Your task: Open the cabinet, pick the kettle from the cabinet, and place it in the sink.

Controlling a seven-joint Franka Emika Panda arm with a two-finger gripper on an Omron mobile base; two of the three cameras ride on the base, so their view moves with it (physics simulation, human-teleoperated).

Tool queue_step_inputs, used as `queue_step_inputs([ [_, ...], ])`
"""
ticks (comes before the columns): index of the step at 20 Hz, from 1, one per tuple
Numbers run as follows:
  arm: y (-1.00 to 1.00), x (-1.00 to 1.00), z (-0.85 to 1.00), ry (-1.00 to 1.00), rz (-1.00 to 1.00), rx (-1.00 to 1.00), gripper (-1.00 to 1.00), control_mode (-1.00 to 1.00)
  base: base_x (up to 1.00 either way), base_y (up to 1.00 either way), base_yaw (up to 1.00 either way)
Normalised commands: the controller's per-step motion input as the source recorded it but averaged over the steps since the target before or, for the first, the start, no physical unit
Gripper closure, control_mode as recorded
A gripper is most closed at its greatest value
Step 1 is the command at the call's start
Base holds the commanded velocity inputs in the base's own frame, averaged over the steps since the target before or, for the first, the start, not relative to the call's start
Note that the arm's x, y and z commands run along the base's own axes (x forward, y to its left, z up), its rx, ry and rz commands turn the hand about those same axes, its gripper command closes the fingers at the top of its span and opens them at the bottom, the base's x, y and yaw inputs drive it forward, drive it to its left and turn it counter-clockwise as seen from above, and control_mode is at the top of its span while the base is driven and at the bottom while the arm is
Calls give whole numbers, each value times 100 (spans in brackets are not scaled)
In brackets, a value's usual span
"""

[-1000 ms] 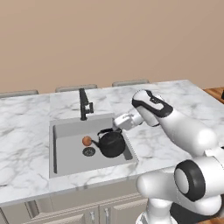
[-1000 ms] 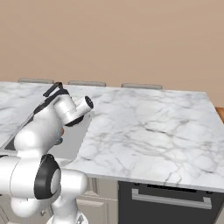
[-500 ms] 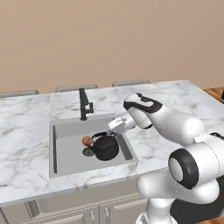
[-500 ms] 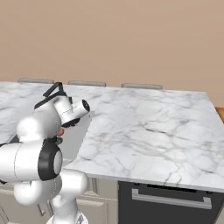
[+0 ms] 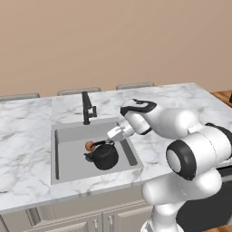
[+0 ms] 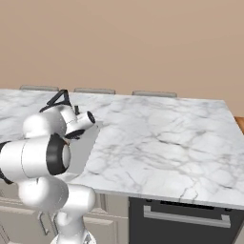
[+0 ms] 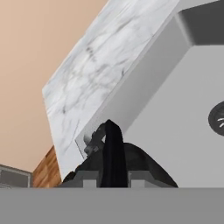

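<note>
Left base view: the kettle (image 5: 105,156) sits inside the sink (image 5: 68,165), on the basin floor toward the right wall and a little forward of the middle. Its arched handle is on top and its spout points left. The gripper (image 5: 110,139) reaches down over the sink's right rim, its fingers clamped together on the kettle's handle. A small orange ball (image 5: 89,145) lies just beside the kettle on its back-left side, close to the spout. The black faucet (image 5: 86,108) stands at the back edge of the sink, near the middle of that edge. Marble counter (image 5: 27,131) surrounds the sink on all sides, and a plain tan wall rises behind its back edge.

In the hand view the dark arch of the kettle's handle (image 7: 114,153) runs up between the two finger tips, with the black body below it, the grey sink floor beyond and part of the round drain (image 7: 217,118) at the right edge.

In the right base view the arm bends down over the counter's left part, toward the sink.
</note>
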Motion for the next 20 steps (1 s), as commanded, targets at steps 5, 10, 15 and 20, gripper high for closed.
queue_step_inputs([
  [5,11,23,-23,0,7,0,100,-100,0,0,0],
  [10,9,26,-20,0,7,0,100,-100,0,0,0],
  [15,6,26,-16,0,7,1,100,-100,0,0,0],
  [20,2,21,-17,-2,6,2,100,-100,0,0,0],
])
